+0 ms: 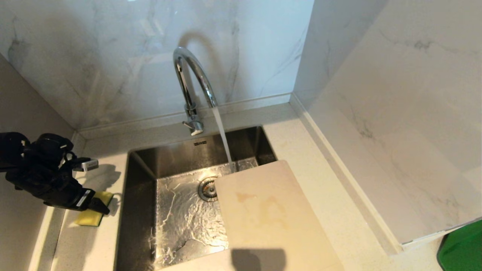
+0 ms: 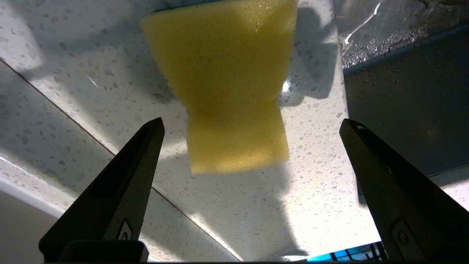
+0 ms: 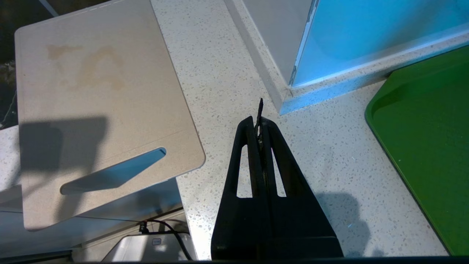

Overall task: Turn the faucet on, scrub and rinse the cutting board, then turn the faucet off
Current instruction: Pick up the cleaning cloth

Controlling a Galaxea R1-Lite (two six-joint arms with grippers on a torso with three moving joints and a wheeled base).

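Water runs from the chrome faucet (image 1: pixel 192 81) at the back of the steel sink (image 1: pixel 177 210) and lands near the far corner of the cutting board (image 1: pixel 269 214). That cream board with yellowish stains lies across the sink's right rim; its slot handle end shows in the right wrist view (image 3: pixel 99 110). A yellow sponge (image 1: pixel 92 214) lies on the counter left of the sink. My left gripper (image 1: pixel 101 205) is down around the sponge (image 2: pixel 227 91), open, the sponge between its fingers but not yet gripped. My right gripper (image 3: pixel 259 121) is shut and empty over the counter right of the board.
Marble walls close the back and right sides of the speckled counter (image 1: pixel 331 195). A green tray (image 3: pixel 425 146) sits at the near right. The sink's drain (image 1: pixel 207 189) is beside the board's corner, and water ripples over the sink floor.
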